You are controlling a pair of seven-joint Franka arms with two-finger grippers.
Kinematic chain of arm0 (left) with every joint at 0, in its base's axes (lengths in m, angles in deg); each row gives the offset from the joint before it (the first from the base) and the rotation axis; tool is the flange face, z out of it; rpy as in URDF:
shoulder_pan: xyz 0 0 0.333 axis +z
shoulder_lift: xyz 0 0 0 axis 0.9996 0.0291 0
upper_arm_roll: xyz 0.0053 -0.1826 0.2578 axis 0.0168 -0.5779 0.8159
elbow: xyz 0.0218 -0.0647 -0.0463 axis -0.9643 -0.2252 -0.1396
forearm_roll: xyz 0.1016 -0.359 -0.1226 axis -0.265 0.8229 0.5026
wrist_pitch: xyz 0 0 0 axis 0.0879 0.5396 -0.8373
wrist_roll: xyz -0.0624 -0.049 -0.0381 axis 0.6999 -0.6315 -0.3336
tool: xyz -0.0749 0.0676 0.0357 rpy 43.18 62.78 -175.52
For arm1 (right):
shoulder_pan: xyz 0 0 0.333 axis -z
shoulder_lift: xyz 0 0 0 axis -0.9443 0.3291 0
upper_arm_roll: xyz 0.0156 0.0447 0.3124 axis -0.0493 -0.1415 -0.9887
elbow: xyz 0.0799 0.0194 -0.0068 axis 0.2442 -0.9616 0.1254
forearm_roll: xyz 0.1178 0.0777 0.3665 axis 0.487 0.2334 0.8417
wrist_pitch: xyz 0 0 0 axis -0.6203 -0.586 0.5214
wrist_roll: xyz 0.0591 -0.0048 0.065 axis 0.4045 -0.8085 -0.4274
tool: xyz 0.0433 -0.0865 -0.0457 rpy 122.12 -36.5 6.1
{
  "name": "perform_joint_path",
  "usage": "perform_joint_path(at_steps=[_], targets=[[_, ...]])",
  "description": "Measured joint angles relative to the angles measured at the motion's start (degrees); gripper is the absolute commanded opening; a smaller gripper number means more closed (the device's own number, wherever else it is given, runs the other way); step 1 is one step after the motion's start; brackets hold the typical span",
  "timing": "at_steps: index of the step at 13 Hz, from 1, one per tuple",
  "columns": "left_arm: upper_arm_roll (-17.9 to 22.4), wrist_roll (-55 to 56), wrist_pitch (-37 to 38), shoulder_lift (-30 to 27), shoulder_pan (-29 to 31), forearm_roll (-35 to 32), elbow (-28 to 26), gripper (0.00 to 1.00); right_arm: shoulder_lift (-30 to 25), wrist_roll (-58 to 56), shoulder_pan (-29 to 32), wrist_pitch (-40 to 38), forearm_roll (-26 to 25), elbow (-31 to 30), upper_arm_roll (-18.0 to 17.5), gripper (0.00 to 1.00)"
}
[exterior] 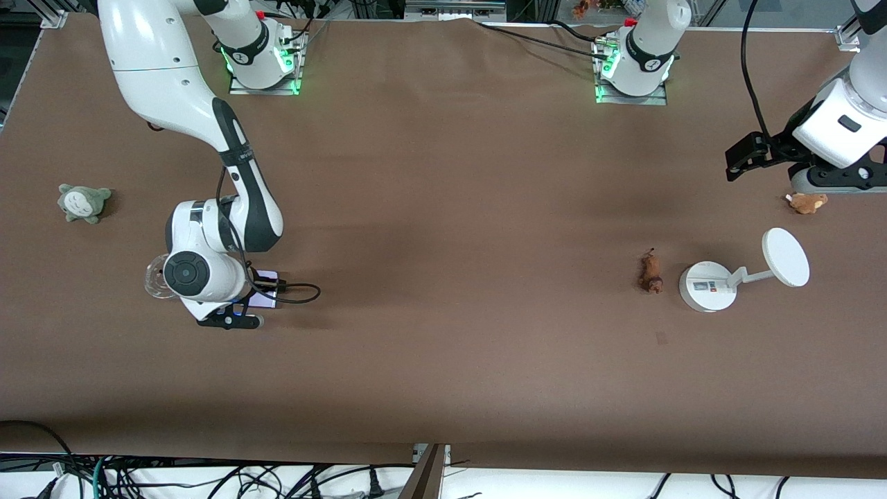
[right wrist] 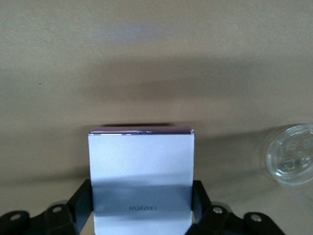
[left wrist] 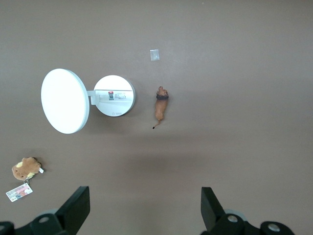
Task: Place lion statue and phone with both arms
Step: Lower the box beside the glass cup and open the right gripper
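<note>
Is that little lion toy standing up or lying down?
Cannot tell for sure: the lion statue rests stretched out on the table beside the white stand, seen only from above.

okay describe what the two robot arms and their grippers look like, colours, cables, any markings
Both arms are glossy white with rounded shells and dark grey or black joint bands. Their bases glow green. The right arm has a black round cap on its wrist and a looping black cable. The right gripper and left gripper have black, blocky fingers. A black cable hangs along the left arm.

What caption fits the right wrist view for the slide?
Right gripper closed on the lavender phone low over the brown table, clear cup beside it.
</note>
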Motion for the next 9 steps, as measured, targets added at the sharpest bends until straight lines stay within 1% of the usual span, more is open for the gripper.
perform_joint_path(at_steps=[1,2,3,4,7,9], targets=[[-0.04,0.0,0.08,0.0,-0.08,0.0,0.0,1.0,-0.01,-0.04,0.0,0.76,0.0,-0.62,0.04,0.38],[-0.03,0.0,0.11,0.0,-0.09,0.0,0.0,1.0,-0.02,-0.12,-0.01,1.68,0.0,-1.27,0.03,0.42],[-0.02,0.0,0.15,0.0,-0.09,0.0,0.0,1.0,-0.29,-0.21,-0.03,2.14,0.0,-1.71,0.04,0.77],[-0.02,0.0,0.22,0.0,-0.09,0.0,0.0,1.0,-0.53,-0.24,-0.03,2.17,0.0,-2.05,0.05,1.0],[-0.02,0.0,0.34,-0.01,-0.09,0.0,0.0,1.0,-1.44,-0.56,-0.03,2.34,-0.02,-2.19,0.34,1.0],[-0.02,0.0,0.37,-0.02,-0.09,0.0,0.0,1.0,-3.24,-0.77,-0.03,2.49,-0.03,-1.95,0.49,1.0]])
